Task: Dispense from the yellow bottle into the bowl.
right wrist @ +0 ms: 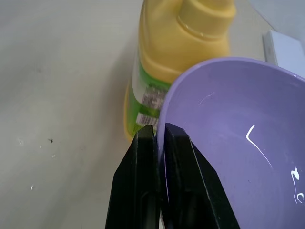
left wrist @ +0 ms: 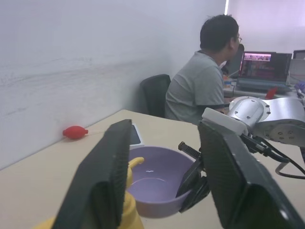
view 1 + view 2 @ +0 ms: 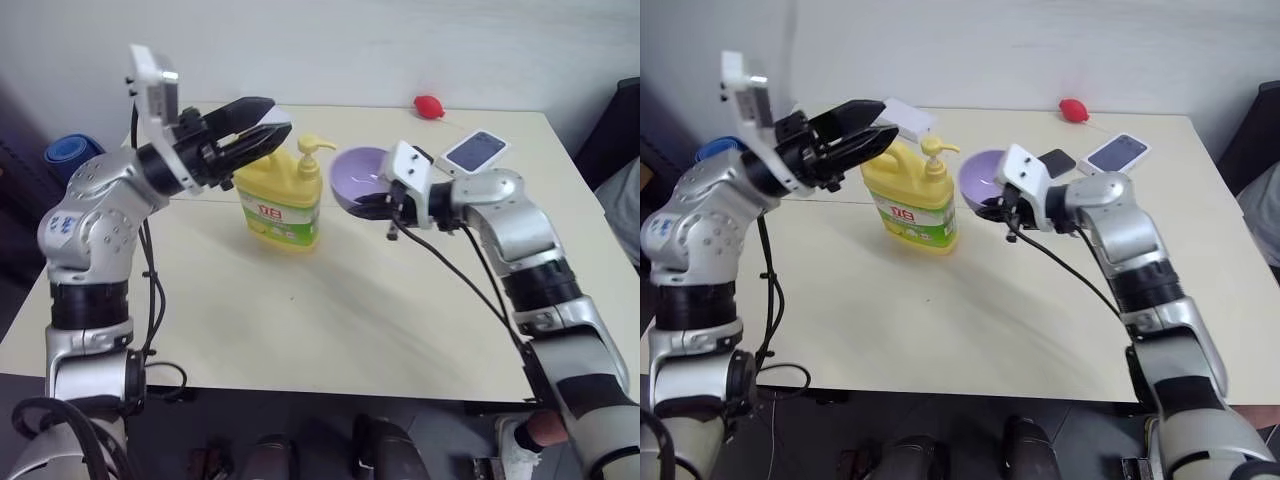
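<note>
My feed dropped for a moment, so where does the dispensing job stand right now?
Done: the right gripper is shut on the rim of the bowl, held off the table beside the yellow bottle. In hand: the left gripper sits open above the bottle, near its pump nozzle, not pressing it. Left: push the pump with the bowl under the spout; no yellow liquid shows in the bowl.

Office workspace, as I see it from my station.

Beyond the beige table's (image 2: 43,191) far edge, I see a person (image 2: 202,90) seated in a black office chair (image 2: 155,93) facing a lit laptop (image 2: 264,71), with plain white walls around.
</note>
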